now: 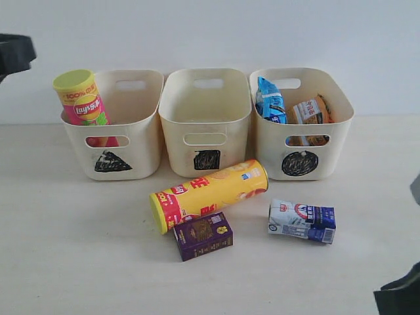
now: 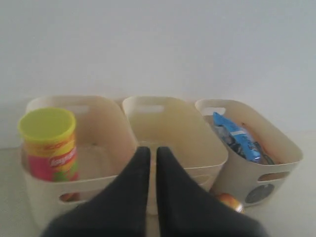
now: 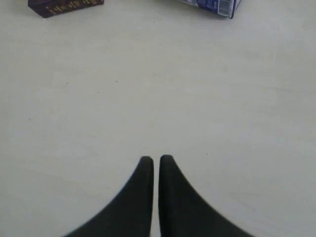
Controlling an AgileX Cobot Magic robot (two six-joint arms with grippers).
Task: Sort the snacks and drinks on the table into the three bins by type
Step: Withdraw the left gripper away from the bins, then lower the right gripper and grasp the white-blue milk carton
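Observation:
A pink Lay's tube (image 1: 84, 98) stands in the triangle bin (image 1: 113, 125). The square bin (image 1: 207, 121) holds nothing I can see. Blue (image 1: 270, 100) and orange (image 1: 312, 113) packets sit in the circle bin (image 1: 302, 125). A yellow Lay's tube (image 1: 209, 194) lies on the table (image 1: 79, 236), with a purple box (image 1: 203, 235) in front of it and a white-and-blue carton (image 1: 302, 221) to the right. My left gripper (image 2: 153, 150) is shut and empty, high in front of the bins. My right gripper (image 3: 153, 159) is shut over bare table, near the purple box (image 3: 64, 7) and carton (image 3: 212, 5).
A white wall rises behind the bins. Dark arm parts show at the upper left edge (image 1: 14, 54) and lower right corner (image 1: 400, 295) of the exterior view. Bare table lies left of the yellow tube and along the front.

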